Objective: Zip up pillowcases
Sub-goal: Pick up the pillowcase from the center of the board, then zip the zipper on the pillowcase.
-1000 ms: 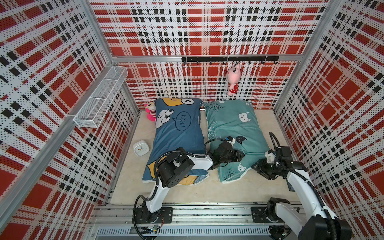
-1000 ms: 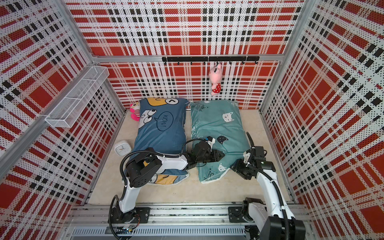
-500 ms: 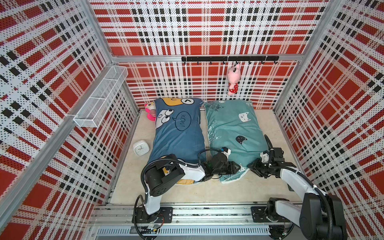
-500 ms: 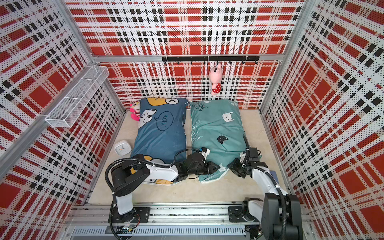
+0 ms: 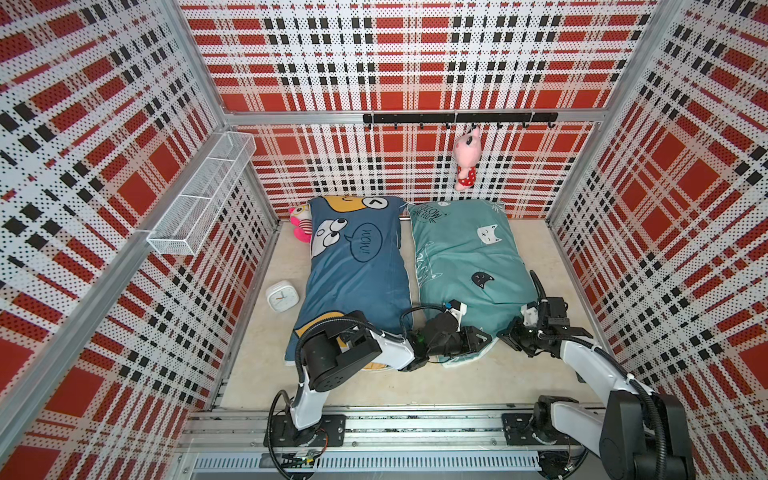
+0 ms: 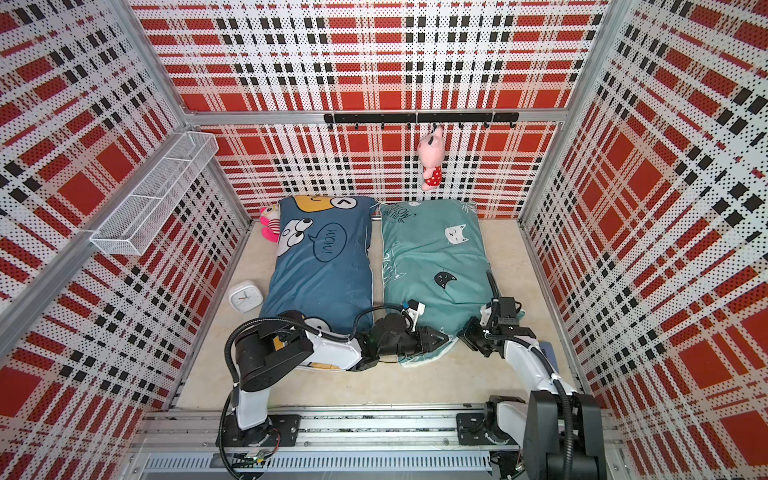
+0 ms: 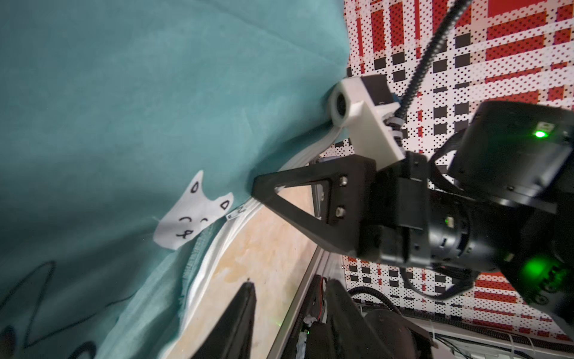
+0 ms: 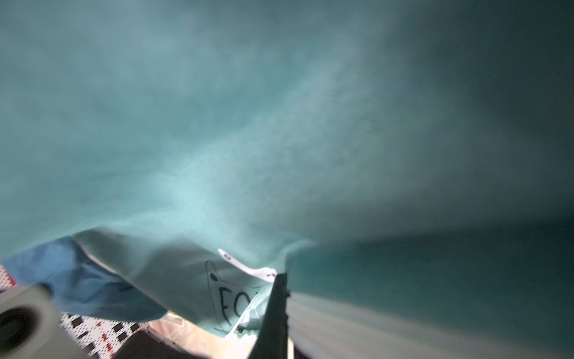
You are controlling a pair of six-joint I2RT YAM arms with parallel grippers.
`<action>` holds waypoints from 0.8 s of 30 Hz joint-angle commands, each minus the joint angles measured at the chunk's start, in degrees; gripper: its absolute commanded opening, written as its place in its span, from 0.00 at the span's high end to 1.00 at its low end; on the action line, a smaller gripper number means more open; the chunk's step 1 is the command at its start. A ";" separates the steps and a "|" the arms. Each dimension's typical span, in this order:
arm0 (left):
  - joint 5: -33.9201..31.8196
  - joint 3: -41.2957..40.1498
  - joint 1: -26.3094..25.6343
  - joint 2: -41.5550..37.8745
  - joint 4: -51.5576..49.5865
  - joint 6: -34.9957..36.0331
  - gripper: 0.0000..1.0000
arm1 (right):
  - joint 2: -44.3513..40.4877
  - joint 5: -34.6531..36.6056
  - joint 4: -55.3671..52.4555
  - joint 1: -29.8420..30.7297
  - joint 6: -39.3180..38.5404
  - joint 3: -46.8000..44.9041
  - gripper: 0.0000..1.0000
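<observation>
Two pillowcases lie side by side: a dark blue one (image 5: 357, 282) (image 6: 320, 282) and a teal one with cat heads (image 5: 461, 257) (image 6: 432, 257). My left gripper (image 5: 484, 338) (image 6: 442, 338) lies low at the teal pillowcase's near edge. In the left wrist view it (image 7: 289, 310) is open, with only bare floor between its fingers. My right gripper (image 5: 505, 332) (image 6: 463, 332) meets that edge from the right, its tip (image 7: 257, 189) pressed into the seam. A small metal tab (image 7: 235, 214) sits on the white edge strip just beside it. In the right wrist view it (image 8: 279, 298) is shut on teal fabric.
A white clock (image 5: 282, 296) stands left of the blue pillowcase. One pink plush (image 5: 301, 224) lies at its far left corner, another (image 5: 465, 162) hangs from the black hook rail (image 5: 457, 118). A wire basket (image 5: 203, 199) juts from the left wall. The arms' base rail (image 5: 395, 424) runs along the front.
My left gripper slid off the top of the teal pillowcase down to its near edge. My right gripper moved in to that edge and closed on the fabric.
</observation>
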 commanded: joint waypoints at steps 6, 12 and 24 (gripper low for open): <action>1.65 2.38 -0.12 4.19 6.60 -3.34 0.58 | -4.39 -7.94 -3.57 0.50 1.13 1.03 1.00; 1.95 2.68 0.18 5.22 7.36 -3.67 0.58 | -6.61 -10.19 -3.77 0.47 2.79 1.31 1.00; 1.69 2.40 0.45 6.18 8.92 -4.06 0.54 | -7.19 -11.80 -3.40 0.49 3.95 1.47 1.00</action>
